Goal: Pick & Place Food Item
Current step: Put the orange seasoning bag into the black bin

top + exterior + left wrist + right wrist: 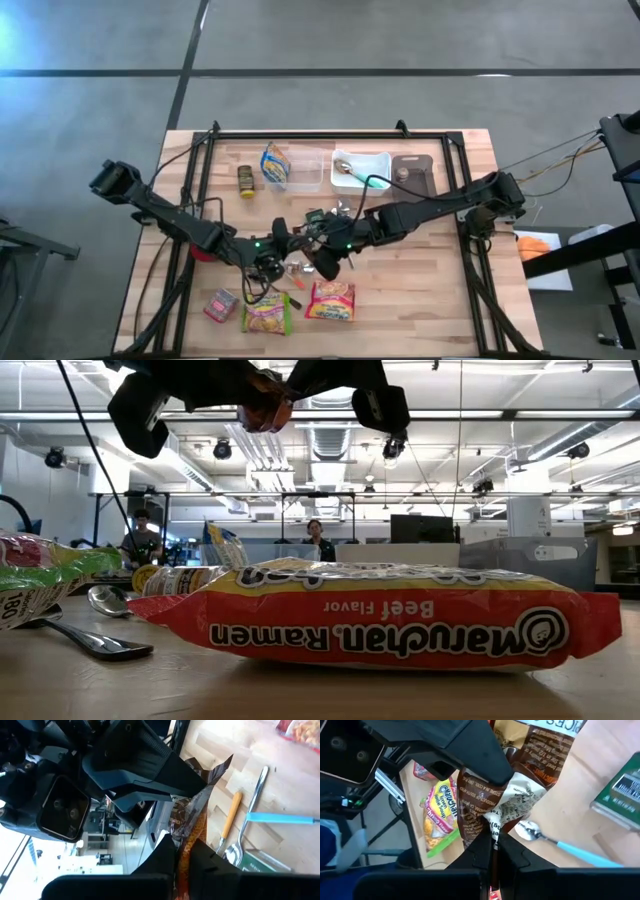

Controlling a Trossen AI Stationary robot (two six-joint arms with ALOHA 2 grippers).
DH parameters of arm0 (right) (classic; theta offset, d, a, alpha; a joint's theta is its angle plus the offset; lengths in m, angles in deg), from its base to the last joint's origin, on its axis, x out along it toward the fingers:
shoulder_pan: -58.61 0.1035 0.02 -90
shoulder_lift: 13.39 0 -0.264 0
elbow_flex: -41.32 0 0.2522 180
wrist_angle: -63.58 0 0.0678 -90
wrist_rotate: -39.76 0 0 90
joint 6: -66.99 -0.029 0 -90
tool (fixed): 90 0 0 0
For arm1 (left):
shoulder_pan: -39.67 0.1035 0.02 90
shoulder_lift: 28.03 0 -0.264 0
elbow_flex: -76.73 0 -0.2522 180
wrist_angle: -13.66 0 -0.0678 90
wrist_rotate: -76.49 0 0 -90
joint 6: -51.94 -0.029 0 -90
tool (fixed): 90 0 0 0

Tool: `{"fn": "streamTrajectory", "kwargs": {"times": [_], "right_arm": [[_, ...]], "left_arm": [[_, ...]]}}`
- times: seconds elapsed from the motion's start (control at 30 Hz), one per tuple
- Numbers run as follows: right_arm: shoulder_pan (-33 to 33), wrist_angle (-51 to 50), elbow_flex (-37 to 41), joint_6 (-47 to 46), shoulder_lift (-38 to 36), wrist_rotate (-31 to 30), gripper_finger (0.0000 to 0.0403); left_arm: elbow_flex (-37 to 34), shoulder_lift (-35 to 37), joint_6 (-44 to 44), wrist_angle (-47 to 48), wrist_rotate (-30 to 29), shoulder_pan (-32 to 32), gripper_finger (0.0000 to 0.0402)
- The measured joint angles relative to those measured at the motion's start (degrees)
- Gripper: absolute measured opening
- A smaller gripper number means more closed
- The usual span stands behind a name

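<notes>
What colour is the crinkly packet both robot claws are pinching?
Brown with white print, the crinkly foil packet shows best in the right wrist view.

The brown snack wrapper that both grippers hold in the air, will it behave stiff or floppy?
Probably floppy: the brown wrapper looks crumpled and twisted between the left gripper and right gripper. Likely light, since thin pinches hold it. Its glossy film may slip.

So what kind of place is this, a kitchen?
More likely a lab or open workshop than a kitchen: exposed ceiling ducts, desks with monitors, people seated behind, and a wooden table.
</notes>
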Motion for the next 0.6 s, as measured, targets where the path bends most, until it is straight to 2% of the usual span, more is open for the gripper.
{"fn": "streamTrajectory", "kwargs": {"times": [0.13, 0.23, 0.43, 0.6], "right_arm": [[0.2, 0.3, 0.0, 3.0, 0.0, -0.1, 0.0011], [0.4, 0.6, 0.0, 4.7, 0.0, 0.4, 0.0034], [1.3, 1.1, 0.0, 4.3, 0.0, 0.6, 0.0137], [1.9, 1.1, 0.0, 0.8, 0.0, -1.6, 0.0220]], "left_arm": [[0.1, 0.4, 0.2, 1.5, -0.9, 0.0, 0.0008], [0.0, 0.5, 0.2, 1.9, -1.6, -0.2, 0.0008], [0.0, 0.7, 0.2, 4.2, -3.9, -0.2, 0.0008], [0.0, 0.7, 5.3, 5.1, -10.2, -0.1, 0.0008]]}}
